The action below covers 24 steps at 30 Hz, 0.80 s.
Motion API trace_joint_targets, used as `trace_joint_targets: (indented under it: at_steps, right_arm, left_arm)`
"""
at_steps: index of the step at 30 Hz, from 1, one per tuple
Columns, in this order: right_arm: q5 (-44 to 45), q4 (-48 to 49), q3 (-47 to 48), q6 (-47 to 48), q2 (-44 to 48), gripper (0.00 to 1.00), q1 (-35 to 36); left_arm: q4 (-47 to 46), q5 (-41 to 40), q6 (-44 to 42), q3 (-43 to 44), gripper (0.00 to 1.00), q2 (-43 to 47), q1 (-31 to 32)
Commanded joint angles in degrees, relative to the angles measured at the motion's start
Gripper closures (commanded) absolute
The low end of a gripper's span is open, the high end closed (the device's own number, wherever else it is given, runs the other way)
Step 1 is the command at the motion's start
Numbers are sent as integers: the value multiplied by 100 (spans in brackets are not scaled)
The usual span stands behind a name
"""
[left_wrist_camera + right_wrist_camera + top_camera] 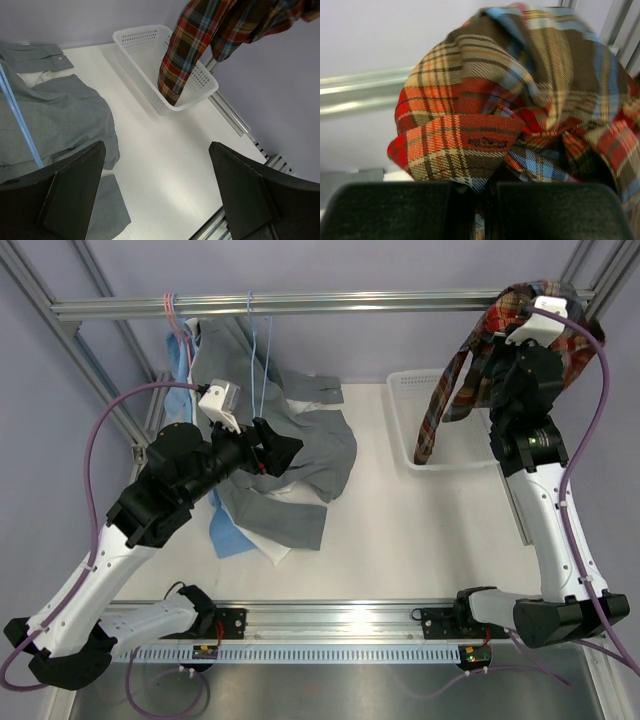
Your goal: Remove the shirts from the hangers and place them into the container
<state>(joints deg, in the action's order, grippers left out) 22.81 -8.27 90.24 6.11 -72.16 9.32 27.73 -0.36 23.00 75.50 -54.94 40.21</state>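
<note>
The grey shirt (pixel 320 445) hangs from the rail near the pink hanger (pixel 172 315) and light blue hanger (pixel 22 127). Both hangers are hooked on the rail (pixel 350 304). The left tool (pixel 272 450) hovers above with its fingers spread wide, gripping nothing. Farther right, the right tool (pixel 482 202) is raised high and clamped on the plaid shirt (pixel 460 380), whose sleeve hangs into the white container (pixel 405 390).

Bright, even light; right wrist view blurred.
</note>
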Motion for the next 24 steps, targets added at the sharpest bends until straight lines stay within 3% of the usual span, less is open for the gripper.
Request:
trace_joint_targets:
  at_steps: [1,13,24]
  right_arm:
    - [-127,379,-312,-154,264,100,35]
    - [-31,992,-1087,-162,-386,100,0]
    - [-277,1381,-1316,-417,-1037,100,-528]
  left_arm:
    - [-206,168,46,-36,9,80,14]
    - [-136,133,2,-18,9,194,14]
    - [-57,141,-33,70,9,203,22]
